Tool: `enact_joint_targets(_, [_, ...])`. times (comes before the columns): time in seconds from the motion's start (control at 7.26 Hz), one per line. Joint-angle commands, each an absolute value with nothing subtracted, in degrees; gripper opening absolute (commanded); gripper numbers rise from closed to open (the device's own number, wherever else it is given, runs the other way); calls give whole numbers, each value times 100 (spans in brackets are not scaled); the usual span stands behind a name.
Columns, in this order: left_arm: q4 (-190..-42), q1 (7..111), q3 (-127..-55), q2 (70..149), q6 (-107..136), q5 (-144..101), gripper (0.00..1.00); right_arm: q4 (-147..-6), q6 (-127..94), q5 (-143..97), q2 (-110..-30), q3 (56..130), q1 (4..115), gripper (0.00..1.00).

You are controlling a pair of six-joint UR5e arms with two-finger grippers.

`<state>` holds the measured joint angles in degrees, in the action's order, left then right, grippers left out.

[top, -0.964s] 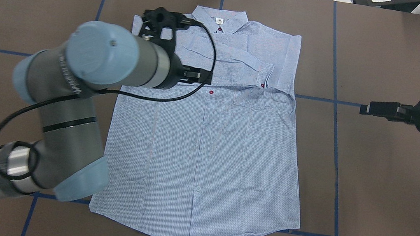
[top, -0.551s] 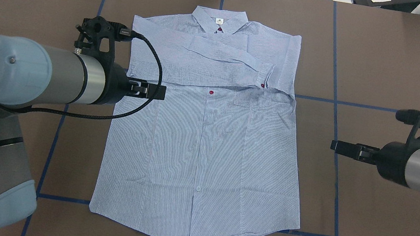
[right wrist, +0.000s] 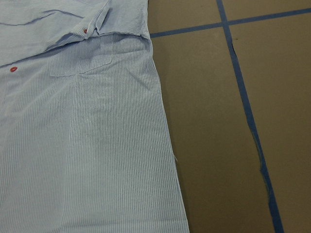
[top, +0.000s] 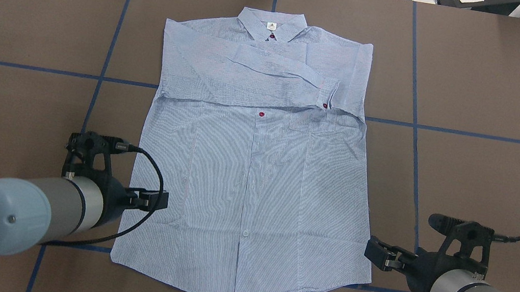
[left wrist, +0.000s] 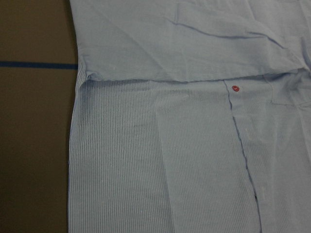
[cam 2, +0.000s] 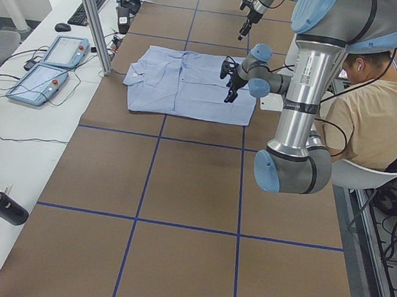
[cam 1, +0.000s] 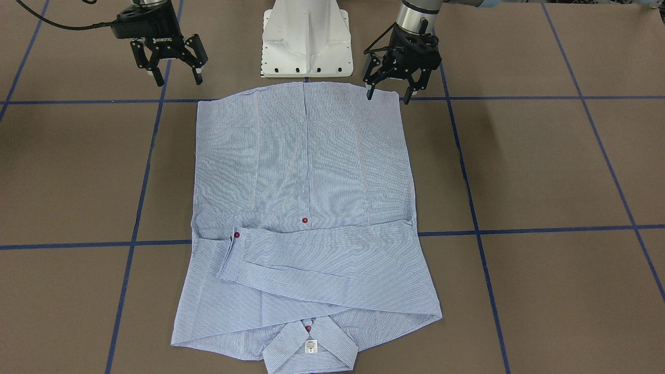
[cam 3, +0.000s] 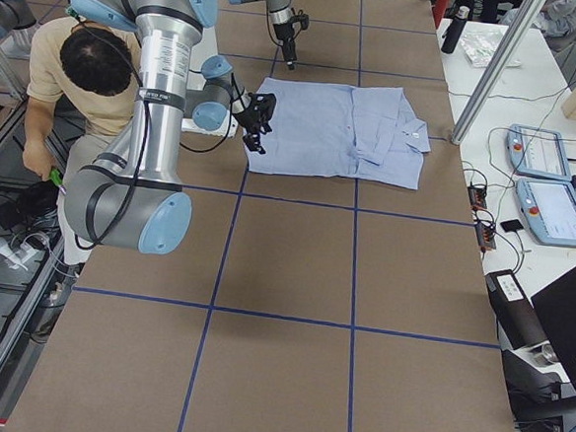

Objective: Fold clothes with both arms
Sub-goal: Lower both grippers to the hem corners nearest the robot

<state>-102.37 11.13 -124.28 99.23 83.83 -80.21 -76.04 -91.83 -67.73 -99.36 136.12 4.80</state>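
Observation:
The light-blue striped shirt [top: 255, 176] lies flat, front up, collar [top: 271, 24] at the far side and both sleeves folded across the chest. It also shows in the front view [cam 1: 301, 171] and in both wrist views [left wrist: 170, 145] [right wrist: 87, 145]. My left gripper [top: 158, 200] is open and empty, and hovers over the shirt's left edge near the hem; in the front view [cam 1: 388, 96] its fingers straddle the hem corner. My right gripper [top: 374, 252] is open and empty, just outside the right hem corner, and is clear of the cloth in the front view [cam 1: 178, 80].
The white pedestal base [cam 1: 306, 41] stands right behind the hem. Blue tape lines [top: 415, 138] cross the brown table. A seated person [cam 2: 382, 112] is beside the robot. Control tablets [cam 2: 50, 67] and bottles lie on the side bench.
Both arms have swung from chest level down toward the hem end. The left gripper has come off the folded sleeves. The shirt has not moved.

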Motion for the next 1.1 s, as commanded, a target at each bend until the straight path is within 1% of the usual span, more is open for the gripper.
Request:
enact_joint_targets(0.0, [-9652, 318, -12349, 9695, 9104, -7664, 100, -7646, -9246, -6461, -9906, 13501, 282, 100])
enact_joint_targets(0.14, [-9659, 282, -12157, 9703, 9201, -7681, 95, -7629, -9246, -6443, -9888, 13491, 273, 100])
enact_joint_targets(0.28, [-9659, 264, -12112, 9729, 9220, -7716, 75, -7629, -9246, -6434, -9879, 13491, 264, 100])
enact_joint_targets(0.41, [-9659, 264, -12094, 9729, 9202, -7725, 65, -7629, -9246, -6434, -9862, 13491, 264, 100])
enact_joint_targets(0.55, [-9659, 264, -12050, 9738, 9159, -7743, 64, -7629, -9246, -6434, -9861, 13491, 264, 100])
enact_joint_targets(0.69, [-9677, 264, -12006, 9738, 9141, -7752, 61, -7629, -9237, -6434, -9853, 13491, 264, 100])
enact_joint_targets(0.96, [-9686, 246, -12006, 9747, 9149, -7980, 60, -7629, -9237, -6434, -9835, 13491, 264, 100])
